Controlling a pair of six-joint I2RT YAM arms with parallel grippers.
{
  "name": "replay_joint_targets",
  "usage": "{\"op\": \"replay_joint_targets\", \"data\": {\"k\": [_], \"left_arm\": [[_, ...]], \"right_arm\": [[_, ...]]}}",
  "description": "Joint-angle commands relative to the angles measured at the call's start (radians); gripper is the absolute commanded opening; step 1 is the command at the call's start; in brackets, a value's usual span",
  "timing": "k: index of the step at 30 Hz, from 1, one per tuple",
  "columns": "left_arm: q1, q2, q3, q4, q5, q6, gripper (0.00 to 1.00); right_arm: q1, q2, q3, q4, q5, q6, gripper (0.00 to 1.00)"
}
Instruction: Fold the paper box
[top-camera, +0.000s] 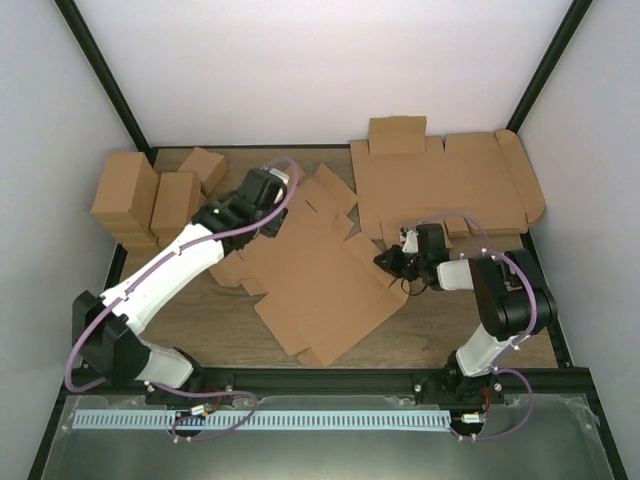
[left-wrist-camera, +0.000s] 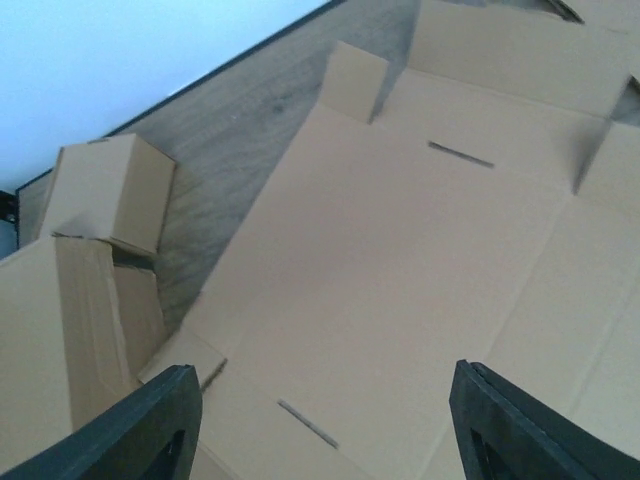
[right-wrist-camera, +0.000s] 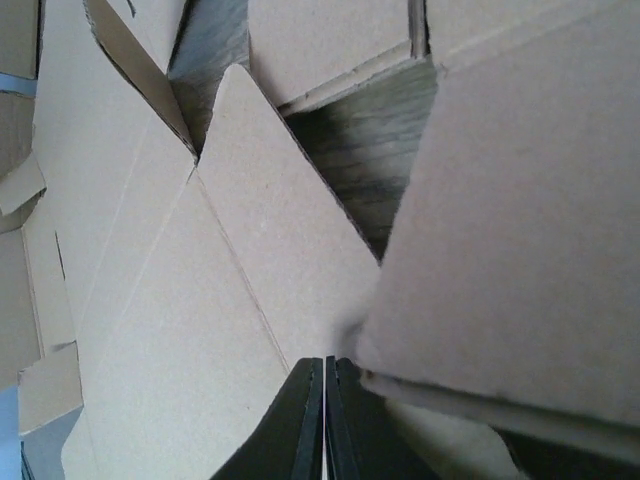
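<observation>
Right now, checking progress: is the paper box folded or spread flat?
Spread: the paper box lies open on the table, only small flaps raised.

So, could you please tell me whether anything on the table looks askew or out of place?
The flat brown die-cut paper box lies turned diagonally to the table edges, unlike the wider brown cardboard sheet lying square at the far right. Nothing looks torn or spilled.

paper box (top-camera: 320, 280) — 1 | wider sheet (top-camera: 440, 185) — 1 | folded cartons (top-camera: 125, 195) — perhaps 4, stack unclear | arms (top-camera: 170, 270) — 2
</observation>
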Motion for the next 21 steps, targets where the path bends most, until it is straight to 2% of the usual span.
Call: {"op": "replay_joint_targets", "data": {"k": [1, 3, 7, 8, 10, 14, 21], "left_arm": [[0.091, 0.119, 0.115, 0.006, 0.062, -0.062, 0.74], [0.152, 0.205, 0.183, -0.010, 0.159, -0.074, 0.76], [0.254, 0.391, 0.322, -0.053, 0.209, -0.092, 0.81], [0.291, 0.499, 0.410, -0.082, 0.252, -0.093, 0.85], [0.320, 0.583, 0.489, -0.104, 0.304, -0.077, 0.89], [0.380, 0.711, 0.645, -0.143, 0.387, -0.025, 0.89], [0.469, 0.897, 0.841, -0.216, 0.662, 0.073, 0.88]], "right_arm": [[-0.003, -0.001, -0.038, -0.003, 0.010, 0.016, 0.04], [-0.003, -0.022, -0.058, -0.006, 0.027, 0.013, 0.04], [-0.003, -0.065, -0.086, -0.023, 0.049, 0.002, 0.04], [-0.003, -0.087, -0.096, -0.049, 0.074, -0.002, 0.04], [-0.003, -0.105, -0.102, -0.084, 0.102, -0.006, 0.05], [-0.003, -0.156, -0.127, -0.113, 0.143, -0.014, 0.05], [-0.003, -0.205, -0.132, -0.122, 0.125, -0.041, 0.04]]}}
